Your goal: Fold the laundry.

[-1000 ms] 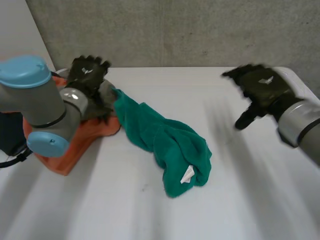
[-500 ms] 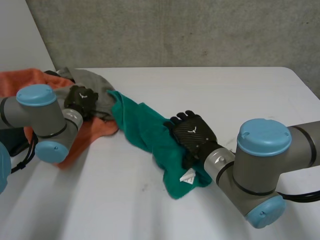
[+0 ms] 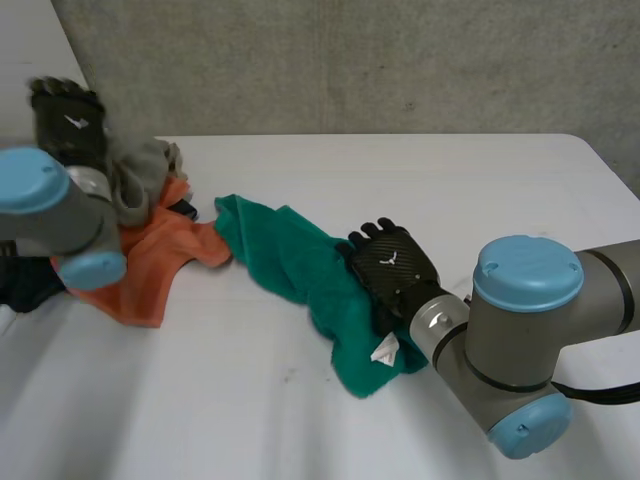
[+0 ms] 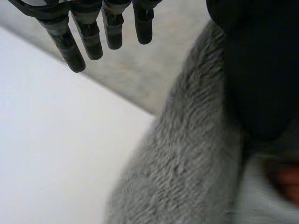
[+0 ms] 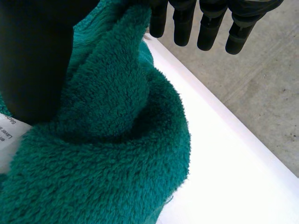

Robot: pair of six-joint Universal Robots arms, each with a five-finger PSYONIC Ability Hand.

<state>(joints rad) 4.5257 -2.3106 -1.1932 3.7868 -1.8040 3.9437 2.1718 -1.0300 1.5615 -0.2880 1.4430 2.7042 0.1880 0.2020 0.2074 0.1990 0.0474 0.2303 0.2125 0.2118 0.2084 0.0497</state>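
A green towel (image 3: 290,255) lies bunched in the middle of the white table (image 3: 480,190), with its white label (image 3: 383,350) at the near end. My right hand (image 3: 392,272) rests on the towel just behind the label. In the right wrist view its fingers (image 5: 183,25) are straight, and the thumb lies against the green pile (image 5: 117,140). My left hand (image 3: 66,122) is raised at the far left. A grey cloth (image 3: 142,178) hangs beside it, over an orange cloth (image 3: 150,260). In the left wrist view the fingers (image 4: 88,35) are straight, and the grey cloth (image 4: 187,158) drapes by the thumb.
A dark garment (image 3: 25,285) lies at the table's left edge, under the orange cloth. A concrete wall (image 3: 400,60) runs behind the table. Bare table lies to the front and to the right of the towel.
My right hand came down from the far right onto the green towel and now stays there. My left hand rose and moved back left, and the grey cloth lifted off the orange one.
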